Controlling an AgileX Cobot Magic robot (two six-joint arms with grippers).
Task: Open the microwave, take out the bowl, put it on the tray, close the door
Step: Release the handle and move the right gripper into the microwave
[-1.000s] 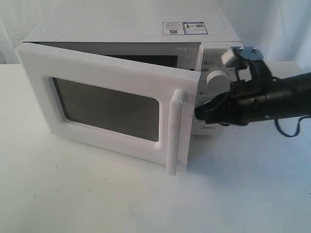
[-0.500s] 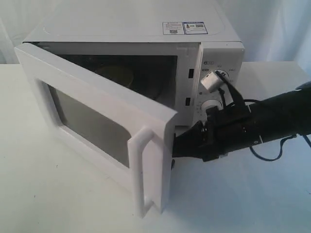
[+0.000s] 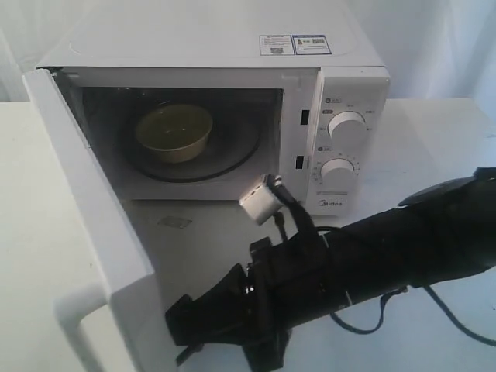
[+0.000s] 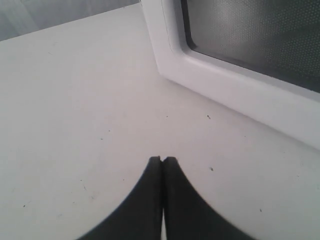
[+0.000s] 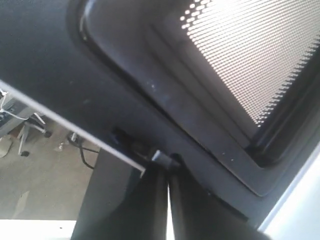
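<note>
L pincer (image 4: 162, 161) is hanging well above the white surface (image 4: 75, 100), fingers pressed together w/ nothing betw them, near the outer face of the door (image 3: 85, 201). In the ext view the door is standing swung wide open at far left, seen nearly edge-on, w/ its bar handle (image 3: 77, 310) sticking out leftward at the near end. R pincer (image 3: 182, 325) is reaching across the middle and lying against the door's inner side. The R wrist view is showing its fingers closed together, gripping nothing, tips touching the dark inner frame beside the mesh window (image 5: 250, 55).

The microwave (image 3: 209, 39) is sitting w/ its cavity exposed. The bowl (image 3: 174, 132) is resting upright inside on the round glass turntable (image 3: 232, 159), toward the cavity's left rear. Stickers (image 3: 294, 44) are lying on top, right of ctr. On the ctrl panel at right, the upper dial (image 3: 346, 125) is sitting above the lower dial (image 3: 338, 170). The black R arm (image 3: 387, 256) is stretching in from the right edge, in front of the panel, w/ a small white plug-like part (image 3: 260, 201) on its wrist.
</note>
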